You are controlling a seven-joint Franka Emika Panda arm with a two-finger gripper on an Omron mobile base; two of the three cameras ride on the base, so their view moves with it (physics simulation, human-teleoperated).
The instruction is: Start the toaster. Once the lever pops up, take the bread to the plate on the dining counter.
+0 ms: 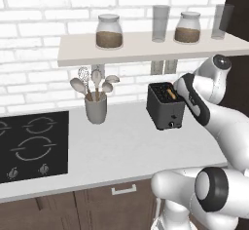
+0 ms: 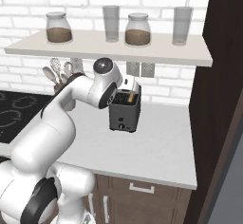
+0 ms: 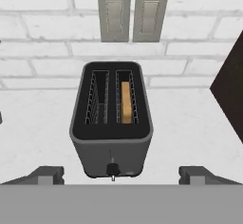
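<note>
Gripper [image 3: 121, 173] open wide, jaws spread far apart, one fingertip [image 3: 45, 174] low at one side of the hand view and the other at the opposite side, nothing between them. Hovering above the toaster [image 3: 112, 123], looking down onto its top.

Toaster directly below and just ahead of the gripper, standing upright on the pale worktop [image 1: 126, 146], close to the white brick wall [image 3: 47, 23]. Dark grey, boxy, two top slots. Bread [image 3: 126, 102] sitting in one slot, golden-tan, on edge, sunk level with the slot rim; other slot empty. In the hand view, bread slot lies on the right-hand side. Small dark knob [image 3: 112, 169] low on the toaster front, nearest the gripper, between the spread fingertips.

Two pale wall switch plates [image 3: 132, 14] beyond the toaster, on the brick. No brand, label or writing readable on toaster, plates or jars.

Seen from the left base view: toaster [image 1: 166, 106] partly behind the arm's wrist, bread [image 1: 170, 94] showing at its top. Utensil holder [image 1: 96, 108] with spoons and a whisk well off to one side of the gripper, black hob [image 1: 31, 143] farther still. Shelf [image 1: 146, 46] above the gripper, carrying two lidded jars [image 1: 109, 31] with brown contents and two empty glasses [image 1: 160, 23]. Dark cabinet panel [image 2: 220, 90] off to the opposite side.
</note>
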